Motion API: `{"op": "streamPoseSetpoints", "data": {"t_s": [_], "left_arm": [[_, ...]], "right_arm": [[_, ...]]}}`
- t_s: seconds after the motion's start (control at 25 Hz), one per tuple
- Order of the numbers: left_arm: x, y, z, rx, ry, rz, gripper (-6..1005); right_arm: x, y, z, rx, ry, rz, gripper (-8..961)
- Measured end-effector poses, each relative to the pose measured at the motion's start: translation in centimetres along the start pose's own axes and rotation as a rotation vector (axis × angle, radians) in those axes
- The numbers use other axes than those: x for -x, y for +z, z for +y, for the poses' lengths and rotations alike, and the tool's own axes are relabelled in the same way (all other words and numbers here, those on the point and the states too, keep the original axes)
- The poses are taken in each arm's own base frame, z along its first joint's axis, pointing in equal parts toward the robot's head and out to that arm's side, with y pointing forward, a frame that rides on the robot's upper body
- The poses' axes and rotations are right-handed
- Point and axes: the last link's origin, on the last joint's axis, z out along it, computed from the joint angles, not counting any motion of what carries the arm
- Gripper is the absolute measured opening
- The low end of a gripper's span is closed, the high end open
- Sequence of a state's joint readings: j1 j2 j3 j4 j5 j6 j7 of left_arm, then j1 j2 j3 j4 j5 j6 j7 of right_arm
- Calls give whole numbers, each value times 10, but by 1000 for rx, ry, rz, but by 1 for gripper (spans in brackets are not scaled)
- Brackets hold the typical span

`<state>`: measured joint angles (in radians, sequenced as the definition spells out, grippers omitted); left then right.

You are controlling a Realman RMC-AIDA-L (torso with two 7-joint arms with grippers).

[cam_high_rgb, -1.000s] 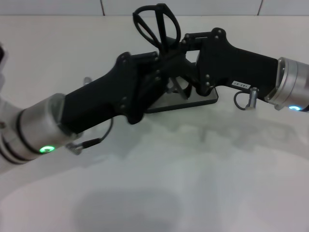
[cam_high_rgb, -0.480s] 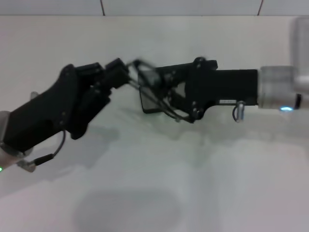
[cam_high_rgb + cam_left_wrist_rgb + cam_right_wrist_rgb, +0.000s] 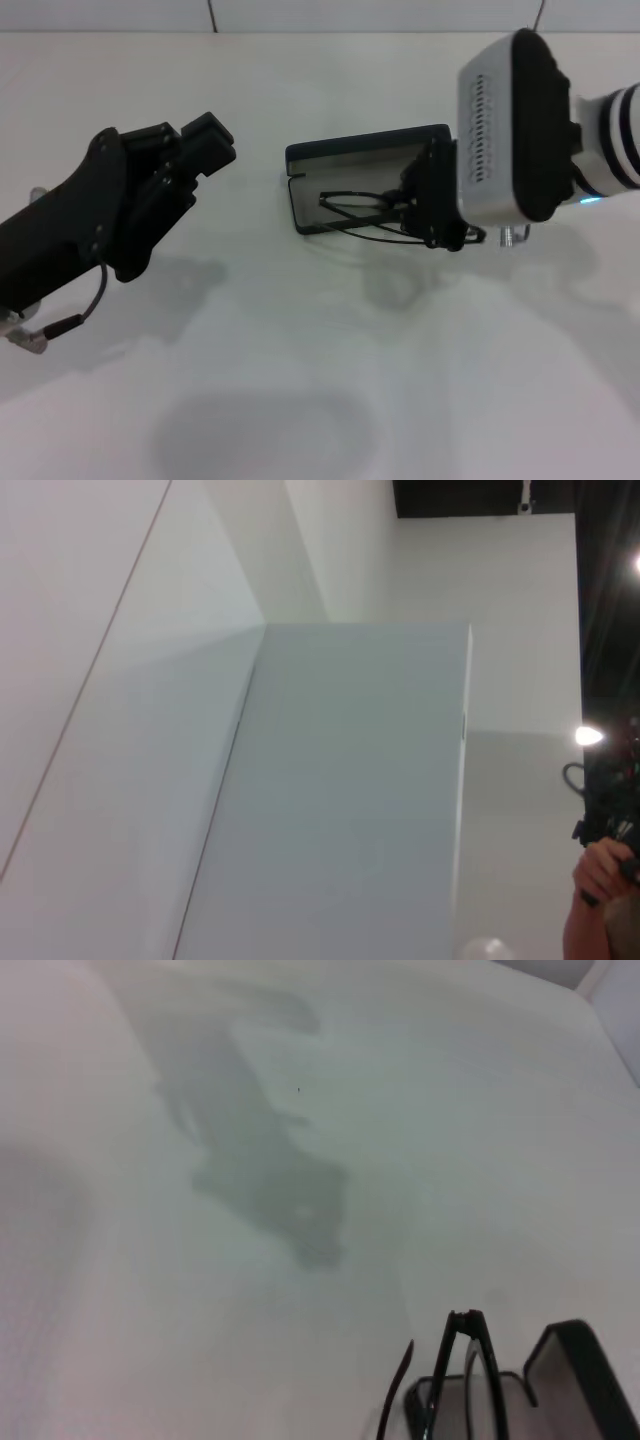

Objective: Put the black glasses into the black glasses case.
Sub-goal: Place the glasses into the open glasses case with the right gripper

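Left gripper [image 3: 205, 140] hangs over the white table [image 3: 300, 380] with its fingers pressed together, holding nothing, well apart from the case. To its right, the black glasses case [image 3: 365, 165] lies open, lid raised. Above it hang the black glasses [image 3: 365, 212], pinched at their right end by the right gripper [image 3: 432, 215].

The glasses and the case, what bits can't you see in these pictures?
- Black glasses, head view: the end nearest the right gripper is hidden behind it.
- Right gripper, head view: its own body hides part of the jaws, but the grip can be judged.
- Black glasses case, right wrist view: cut off by the picture edge.
- Left wrist view: neither appears.
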<state>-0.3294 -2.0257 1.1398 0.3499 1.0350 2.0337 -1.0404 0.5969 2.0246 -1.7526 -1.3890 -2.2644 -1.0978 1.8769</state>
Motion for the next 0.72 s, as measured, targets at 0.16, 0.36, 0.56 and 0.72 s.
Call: {"op": "streamPoseSetpoints", "data": {"t_s": [0.16, 0.36, 0.56, 0.72], "left_arm": [[-2, -2, -1, -3, 5, -3, 80], [-3, -4, -2, -15, 10, 1, 80], [-8, -10, -1, 6, 22, -40, 80], [-9, -18, 2, 43, -2, -124, 80]], "right_arm": [[7, 0, 0, -24, -95, 77, 110], [11, 8, 3, -53, -208, 134, 110], [13, 19, 8, -111, -294, 147, 109], [12, 28, 13, -167, -379, 144, 109]]}}
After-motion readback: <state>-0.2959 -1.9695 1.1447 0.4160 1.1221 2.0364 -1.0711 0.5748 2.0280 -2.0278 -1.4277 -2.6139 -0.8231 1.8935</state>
